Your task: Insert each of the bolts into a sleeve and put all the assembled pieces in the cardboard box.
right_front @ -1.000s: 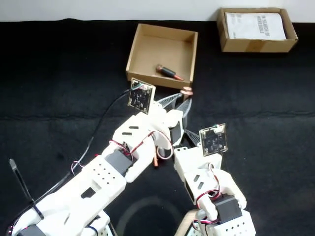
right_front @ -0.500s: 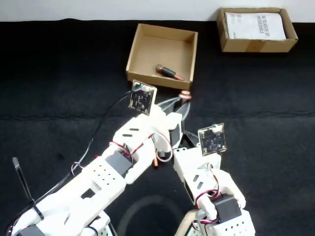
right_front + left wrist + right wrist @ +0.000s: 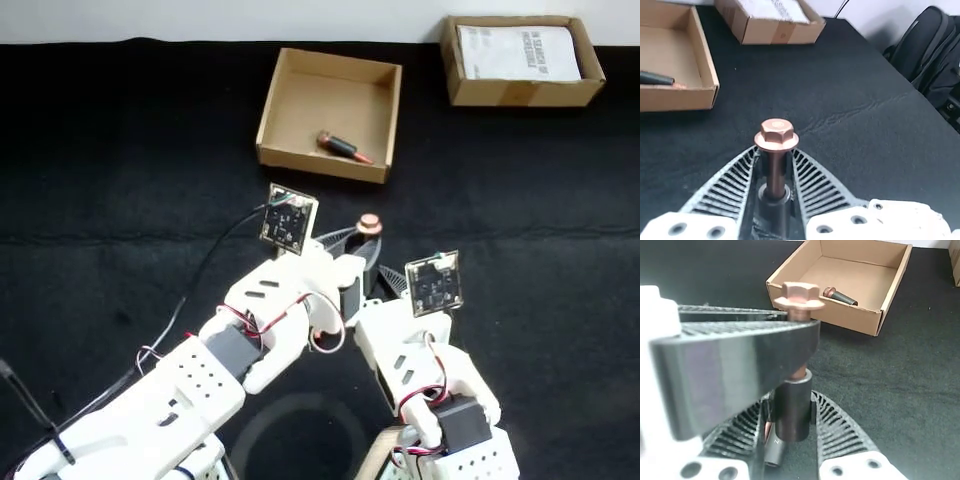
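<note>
The bolt (image 3: 776,134), small, stiff and likely light and slippery, stands head up, the left gripper (image 3: 775,152) clamped on its shank. Its tip meets the sleeve (image 3: 791,420), gripped by the right gripper (image 3: 790,402). The crossed jaws crowd each other. The cardboard box (image 3: 320,165) beyond holds 1 assembled piece (image 3: 342,146); a second box (image 3: 500,92) sits well apart.

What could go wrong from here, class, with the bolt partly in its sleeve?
1. The bolt shows bare shank above the sleeve, so it seems partly seated; it might slip out if the left tool lets go.
2. The left tool crosses close over the right tool; they might knock together when parting.
3. The cardboard box lies some way off; a loose fit might come apart on the way.
</note>
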Available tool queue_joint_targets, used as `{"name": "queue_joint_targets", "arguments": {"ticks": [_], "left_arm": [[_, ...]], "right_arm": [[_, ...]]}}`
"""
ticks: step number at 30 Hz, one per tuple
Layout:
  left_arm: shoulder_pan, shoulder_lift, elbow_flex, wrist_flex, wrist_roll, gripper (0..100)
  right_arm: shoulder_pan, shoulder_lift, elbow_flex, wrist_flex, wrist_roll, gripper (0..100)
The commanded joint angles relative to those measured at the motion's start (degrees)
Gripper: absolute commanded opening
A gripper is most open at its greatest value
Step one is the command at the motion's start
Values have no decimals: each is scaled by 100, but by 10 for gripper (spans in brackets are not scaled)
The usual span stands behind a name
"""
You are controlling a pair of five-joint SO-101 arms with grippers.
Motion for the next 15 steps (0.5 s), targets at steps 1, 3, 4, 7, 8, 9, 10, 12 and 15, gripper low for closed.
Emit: {"name": "queue_joint_targets", "arguments": {"ticks": [1, 3, 4, 7, 8, 9, 10, 12, 15], "left_arm": [[180, -154, -48, 343, 0, 13], [180, -171, -57, 554, 0, 14], [180, -189, -57, 659, -9, 25], [198, -180, -198, 1319, -527, 117], [259, -189, -277, 1688, -642, 155], [330, -189, -409, 2066, -686, 188], [400, -198, -567, 2444, -695, 216], [532, -198, -963, 3182, -730, 237], [743, -198, -1552, 3982, -730, 238]], "right_arm": [[-31, 13, -110, -13, 18, 8], [-31, 13, -110, -13, 123, 8], [-31, 13, -110, -13, 202, 8], [57, 13, -171, -40, 229, 8], [110, 13, -215, -40, 220, 8], [145, 13, -259, -40, 229, 8], [163, 13, -277, -48, 237, 8], [163, 22, -382, -40, 237, 8], [163, 22, -541, -31, 237, 8]]}}
